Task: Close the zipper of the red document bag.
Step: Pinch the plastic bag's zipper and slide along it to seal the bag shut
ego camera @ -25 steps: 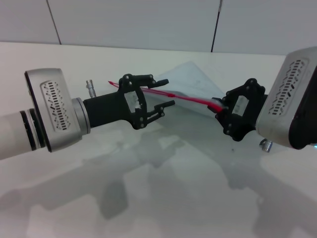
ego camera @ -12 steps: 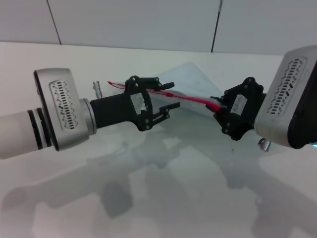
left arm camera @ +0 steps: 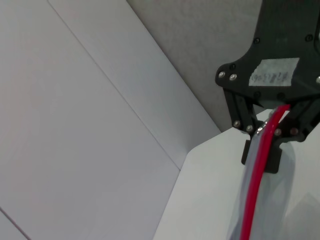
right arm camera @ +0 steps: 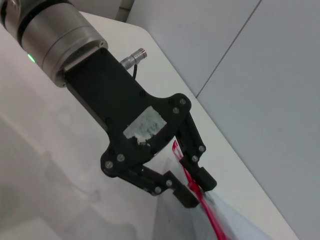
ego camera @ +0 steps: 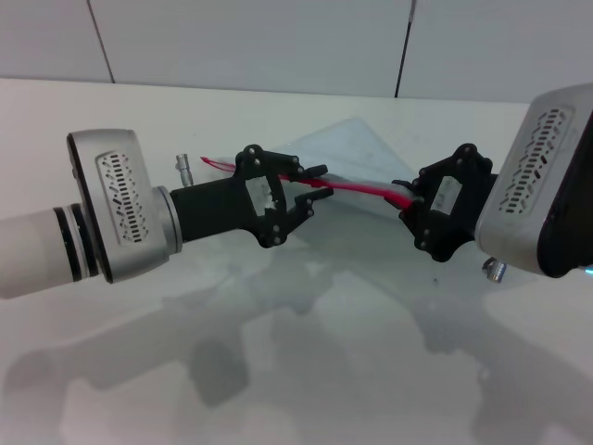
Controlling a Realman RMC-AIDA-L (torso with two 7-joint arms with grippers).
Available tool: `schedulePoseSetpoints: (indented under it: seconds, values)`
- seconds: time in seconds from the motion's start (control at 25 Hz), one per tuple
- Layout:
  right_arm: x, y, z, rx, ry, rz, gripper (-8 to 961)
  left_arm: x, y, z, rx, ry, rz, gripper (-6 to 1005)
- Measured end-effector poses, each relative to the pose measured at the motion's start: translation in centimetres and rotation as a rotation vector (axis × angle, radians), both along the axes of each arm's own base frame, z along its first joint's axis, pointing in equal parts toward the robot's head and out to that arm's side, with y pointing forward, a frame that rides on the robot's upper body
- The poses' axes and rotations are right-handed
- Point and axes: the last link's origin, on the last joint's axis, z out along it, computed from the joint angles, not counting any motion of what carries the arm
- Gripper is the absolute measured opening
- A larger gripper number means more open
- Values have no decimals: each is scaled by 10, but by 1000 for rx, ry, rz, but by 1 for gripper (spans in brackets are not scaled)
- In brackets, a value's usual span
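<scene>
The red document bag (ego camera: 359, 146) is a pale translucent pouch held up off the white table between both arms. Its zipper (ego camera: 361, 188) runs as a thin red strip along the near edge. My left gripper (ego camera: 315, 184) is at the strip's left part, open, with its fingers narrowed above and below the strip. In the right wrist view the zipper (right arm camera: 214, 224) passes between the left gripper (right arm camera: 199, 192). My right gripper (ego camera: 406, 197) is shut on the bag's right end; the left wrist view shows the right gripper (left arm camera: 272, 131) clamping the zipper (left arm camera: 255, 190). I cannot make out the slider.
The white table (ego camera: 306, 371) spreads under both arms, showing only their shadows. A panelled wall (ego camera: 250, 42) closes off its far edge. The bulky right arm housing (ego camera: 542, 199) stands at the right side.
The left gripper moved a little right along the zipper, and its fingers have drawn closer together around the strip. The right gripper has held still with the bag's end.
</scene>
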Motion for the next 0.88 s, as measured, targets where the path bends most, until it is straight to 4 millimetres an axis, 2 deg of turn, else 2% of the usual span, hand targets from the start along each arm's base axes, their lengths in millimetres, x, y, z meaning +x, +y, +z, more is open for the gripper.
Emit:
schedulePoseSetpoints:
  seconds: [0.36,0.88]
  values:
    - [1,0,-1,-3,-3,-2,48,1,1,-2,4,-2,8,156]
    - [0,0,-1,-3,-3,2,48,3,3,-1,14,-25,18,105]
